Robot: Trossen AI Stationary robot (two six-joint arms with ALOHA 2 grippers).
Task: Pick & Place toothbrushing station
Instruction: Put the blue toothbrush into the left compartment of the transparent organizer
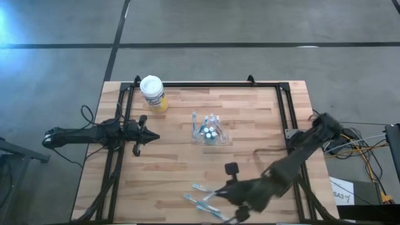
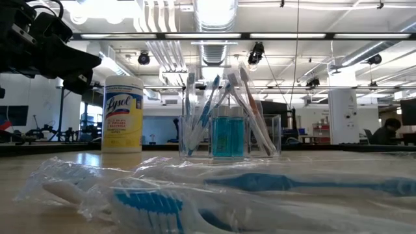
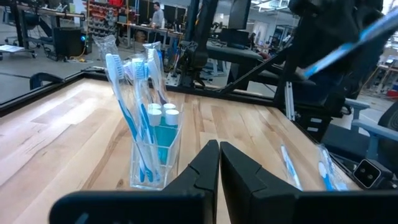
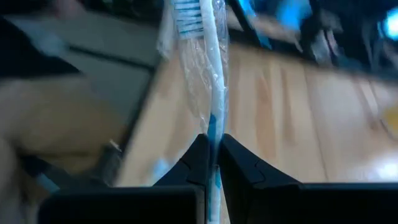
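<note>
A clear holder (image 1: 209,132) stands mid-table with several blue-and-white toothbrushes (image 3: 127,93) and white-capped blue tubes (image 3: 163,112) upright in it. It also shows in the low view (image 2: 227,133). Wrapped toothbrushes (image 1: 201,201) lie flat near the table's near edge, close up in the low view (image 2: 260,183). My right gripper (image 4: 212,155) is above them and shut on a wrapped toothbrush (image 4: 208,68). My left gripper (image 3: 219,163) is shut and empty, left of the holder (image 3: 155,158). My right gripper pinches the wrapped toothbrush's handle (image 4: 214,124) between its two fingers, through the clear wrapper. The toothbrush runs along the fingers, and its bristle end (image 4: 186,12) sticks out past the fingertips. In the left wrist view the toothbrush (image 3: 348,45) slants in the air, clear of the table.
A yellow canister with a white lid (image 1: 153,94) stands at the far left, beside the black frame (image 1: 206,84) that runs round the table's back and sides. Bare wood lies between the holder and the loose toothbrushes (image 3: 289,165).
</note>
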